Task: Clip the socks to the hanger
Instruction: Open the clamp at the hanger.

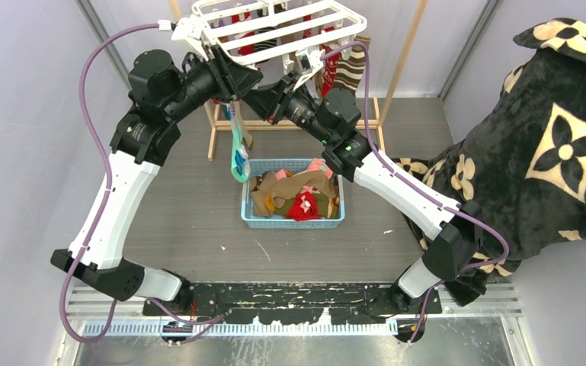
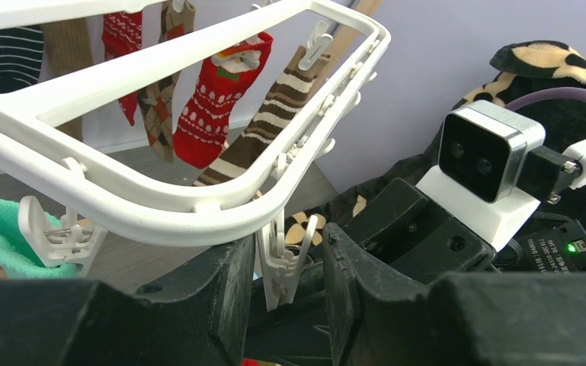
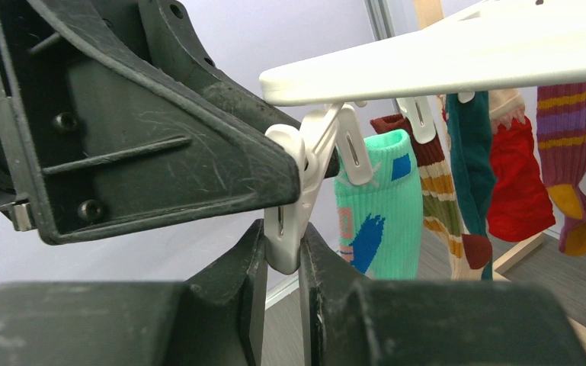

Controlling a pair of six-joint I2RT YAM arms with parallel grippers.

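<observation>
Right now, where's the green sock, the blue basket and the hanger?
green sock [image 3: 385, 206], right wrist view, its leg.
blue basket [image 1: 293, 222], top view, front rim.
hanger [image 2: 160, 207], left wrist view, near bar.

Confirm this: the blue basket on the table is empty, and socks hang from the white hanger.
Wrong on the basket: the top external view shows the blue basket holding a heap of socks. The rest stands: socks hang from the white hanger.

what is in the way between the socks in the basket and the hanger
Nothing covers the socks in the blue basket. Higher up, though, the right arm crosses over the basket's far right corner, and a hung teal sock dangles from the hanger by its far left corner.
</observation>
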